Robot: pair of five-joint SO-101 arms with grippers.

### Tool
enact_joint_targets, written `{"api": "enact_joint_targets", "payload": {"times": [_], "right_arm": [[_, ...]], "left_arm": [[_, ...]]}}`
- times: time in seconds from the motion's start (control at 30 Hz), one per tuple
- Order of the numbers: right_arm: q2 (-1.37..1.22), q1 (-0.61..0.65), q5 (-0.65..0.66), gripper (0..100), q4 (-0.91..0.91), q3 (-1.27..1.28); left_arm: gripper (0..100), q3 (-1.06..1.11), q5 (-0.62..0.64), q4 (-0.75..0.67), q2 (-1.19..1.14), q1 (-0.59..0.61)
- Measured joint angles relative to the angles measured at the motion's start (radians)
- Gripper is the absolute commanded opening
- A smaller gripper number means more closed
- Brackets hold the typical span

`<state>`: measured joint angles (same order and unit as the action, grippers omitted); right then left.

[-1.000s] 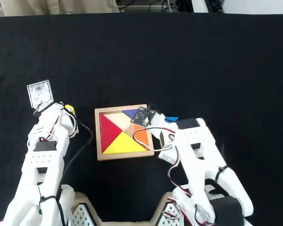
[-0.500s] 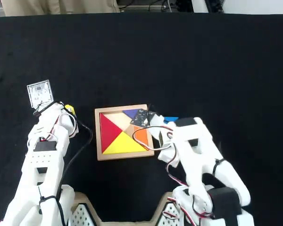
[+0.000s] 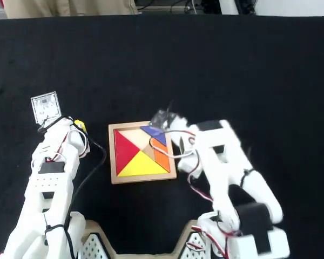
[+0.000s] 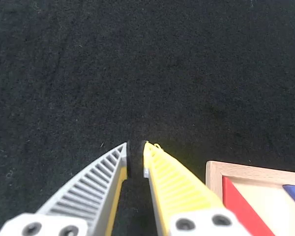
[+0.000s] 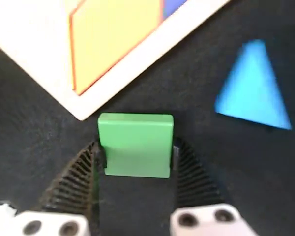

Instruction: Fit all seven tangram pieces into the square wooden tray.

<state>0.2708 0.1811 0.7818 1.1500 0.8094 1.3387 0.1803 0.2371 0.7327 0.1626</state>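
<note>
Right hand is clamping the green square by opposite edges; tray corner is lying just ahead, nearly touching. Left hand is sitting closed, empty.

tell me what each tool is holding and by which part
The right tool grips the green square by its two opposite side edges, beside a corner of the tray. The left tool is shut on nothing.

My left hand points across the black surface, its grey and yellow fingers closed to a thin gap, holding nothing. Just beside it lies a corner of the wooden tray with a red piece inside.
</note>
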Motion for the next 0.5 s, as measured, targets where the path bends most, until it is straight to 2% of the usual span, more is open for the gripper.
{"api": "enact_joint_targets", "payload": {"times": [0.1,0.3,0.5], "right_arm": [[0.091,0.041,-0.063,2.8,0.061,-0.100],[0.130,0.201,-0.267,2.9,0.041,-0.224],[-0.083,0.258,-0.344,2.9,0.023,-0.428]], "left_arm": [[7,0.000,0.000,0.000,0.000,0.000],[7,0.000,0.000,0.000,0.000,0.000],[7,0.000,0.000,0.000,0.000,0.000]]}}
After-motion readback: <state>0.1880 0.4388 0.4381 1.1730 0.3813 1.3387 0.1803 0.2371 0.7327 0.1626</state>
